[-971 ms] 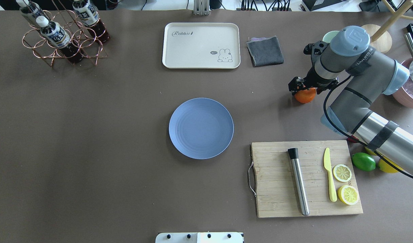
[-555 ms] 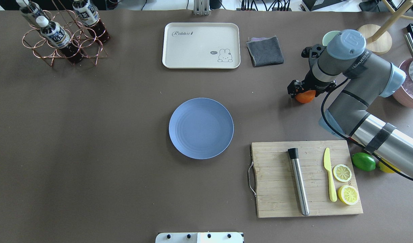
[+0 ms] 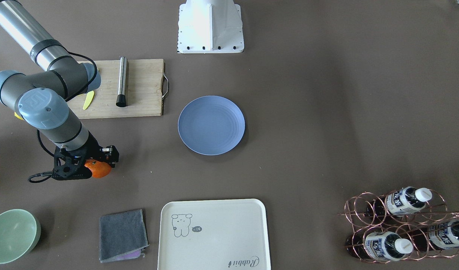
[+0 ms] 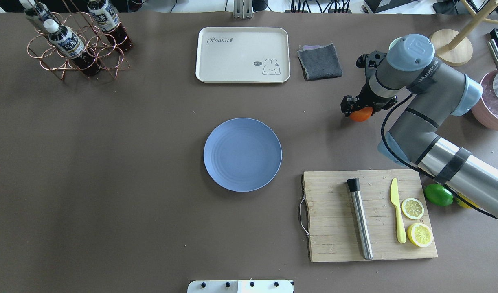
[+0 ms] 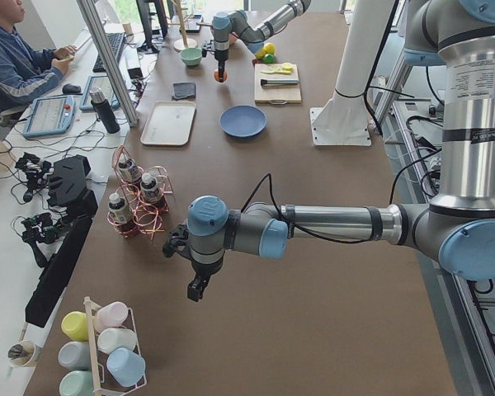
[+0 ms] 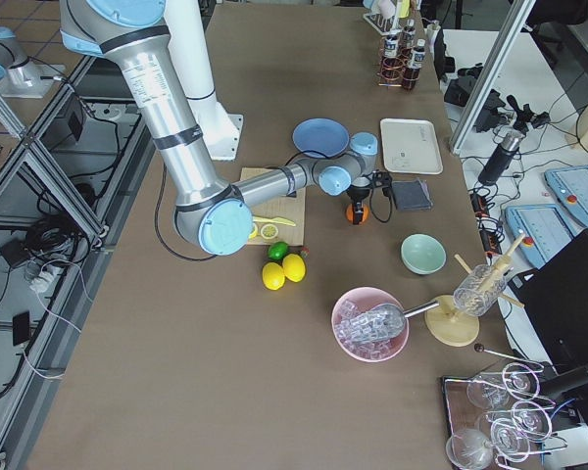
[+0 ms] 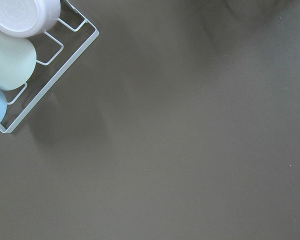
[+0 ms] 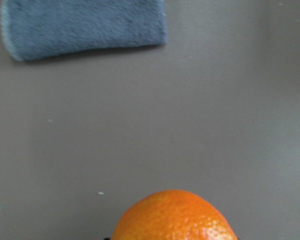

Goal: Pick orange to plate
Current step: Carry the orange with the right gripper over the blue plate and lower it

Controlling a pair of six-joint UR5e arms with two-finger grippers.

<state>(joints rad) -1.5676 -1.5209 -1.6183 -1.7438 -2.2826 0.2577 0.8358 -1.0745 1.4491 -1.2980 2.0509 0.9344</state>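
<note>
Carrying the orange [image 4: 360,115] pinched between its fingers, the right gripper [image 4: 357,110] sits slightly further left in the overhead view's upper right than a second ago, so the move toward the plate [image 4: 242,154] at centre seems begun. The plate lies unmoved, well apart. Whether the left gripper [image 5: 196,289] is spread, I cannot tell.

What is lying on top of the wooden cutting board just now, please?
On the cutting board lie a steel rod, a yellow knife and two lemon halves. In the front-facing view the right arm covers the halves.
</note>
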